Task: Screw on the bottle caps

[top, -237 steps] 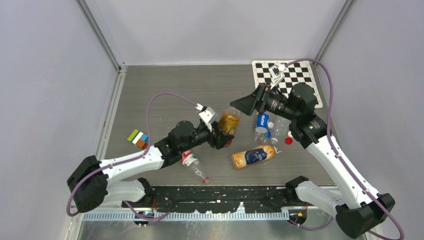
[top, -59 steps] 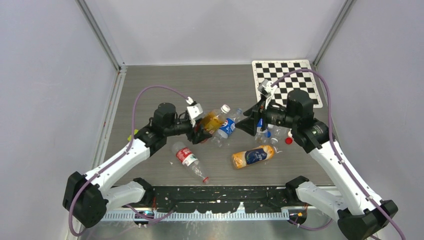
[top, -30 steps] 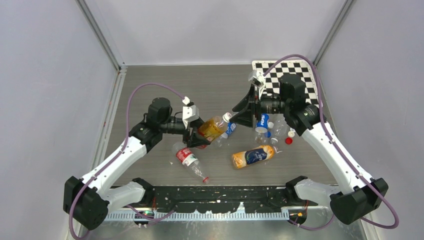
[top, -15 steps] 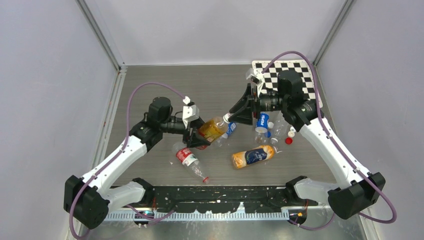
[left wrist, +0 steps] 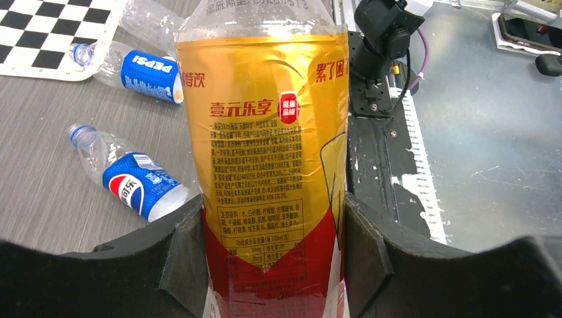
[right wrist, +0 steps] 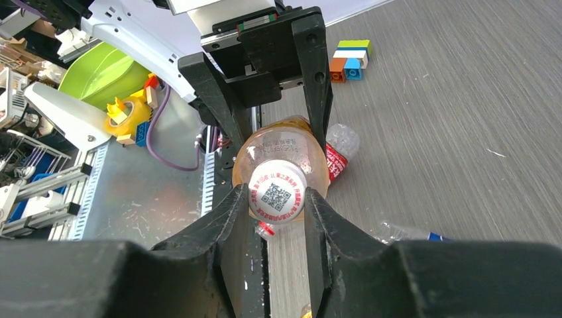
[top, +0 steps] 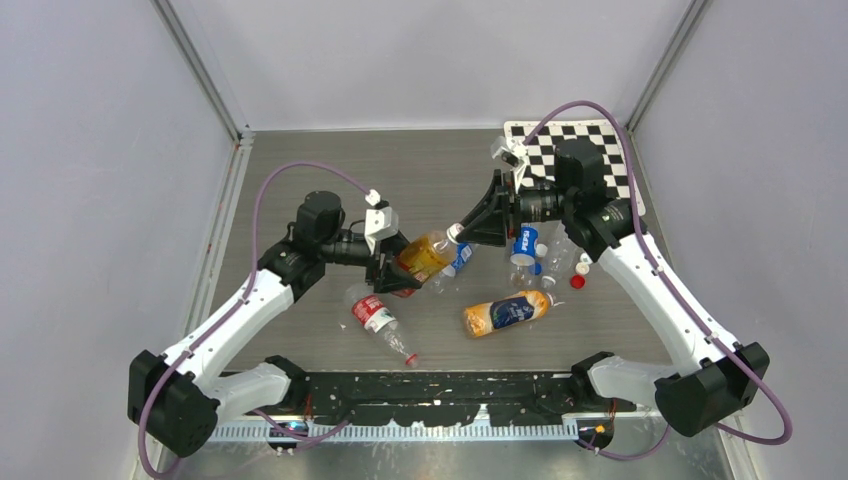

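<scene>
A clear bottle with amber drink and a gold-and-red label (top: 425,255) (left wrist: 262,132) hangs tilted above the table, neck pointing right. My left gripper (top: 393,268) (left wrist: 262,255) is shut on its lower body, one finger pressed on each side. A white bottle cap printed with a QR code (right wrist: 277,192) (top: 454,232) sits on its neck. My right gripper (right wrist: 277,197) (top: 458,230) comes at it end-on, both fingers against the cap's sides. Loose caps lie at the right: red (top: 577,282), white (top: 583,268) and blue (top: 537,268).
A Pepsi bottle (top: 524,245) lies beside clear ones, and another (top: 460,258) lies under the held bottle. An orange bottle with a blue label (top: 507,312) and a red-labelled one (top: 378,320) lie near the front. Checkerboard (top: 575,150) at back right; toy bricks (right wrist: 350,58) far left.
My right gripper's fingers have come together onto the white cap after moving slightly left to the bottle's neck. The left arm and its bottle have moved left and slightly up.
</scene>
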`<state>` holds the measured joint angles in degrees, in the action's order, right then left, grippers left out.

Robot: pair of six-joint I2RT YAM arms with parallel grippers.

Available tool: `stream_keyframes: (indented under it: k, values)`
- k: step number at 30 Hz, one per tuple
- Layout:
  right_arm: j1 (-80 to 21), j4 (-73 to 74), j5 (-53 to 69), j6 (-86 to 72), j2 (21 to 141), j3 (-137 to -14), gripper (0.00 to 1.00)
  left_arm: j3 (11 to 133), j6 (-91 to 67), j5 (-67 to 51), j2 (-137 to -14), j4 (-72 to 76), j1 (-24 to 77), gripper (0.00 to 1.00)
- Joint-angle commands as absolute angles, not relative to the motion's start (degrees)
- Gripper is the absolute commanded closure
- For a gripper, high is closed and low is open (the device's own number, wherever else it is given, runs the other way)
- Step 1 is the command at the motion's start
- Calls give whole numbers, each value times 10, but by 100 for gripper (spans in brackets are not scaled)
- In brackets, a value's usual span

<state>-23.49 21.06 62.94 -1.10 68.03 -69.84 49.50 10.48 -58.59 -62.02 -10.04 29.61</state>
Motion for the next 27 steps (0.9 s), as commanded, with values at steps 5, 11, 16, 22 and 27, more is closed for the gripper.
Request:
stream_keyframes:
  k: [5, 11, 16, 22, 27]
  values:
    - [-233, 200, 591, -69, 670, -702, 98, 509, 134, -448, -587, -88, 332, 100]
    - [-233, 197, 465, -232, 646, -660, 99, 481, 223, -184, -566, -58, 443, 100]
    - [-233, 149, 352, -428, 624, -574, 99, 432, 344, 58, -579, 45, 562, 100]
    - [-235, 72, 250, -629, 576, -461, 100, 391, 503, 281, -660, 238, 687, 100]
    - [-234, 75, 218, -598, 531, -459, 72, 401, 424, 278, -655, 181, 683, 100]
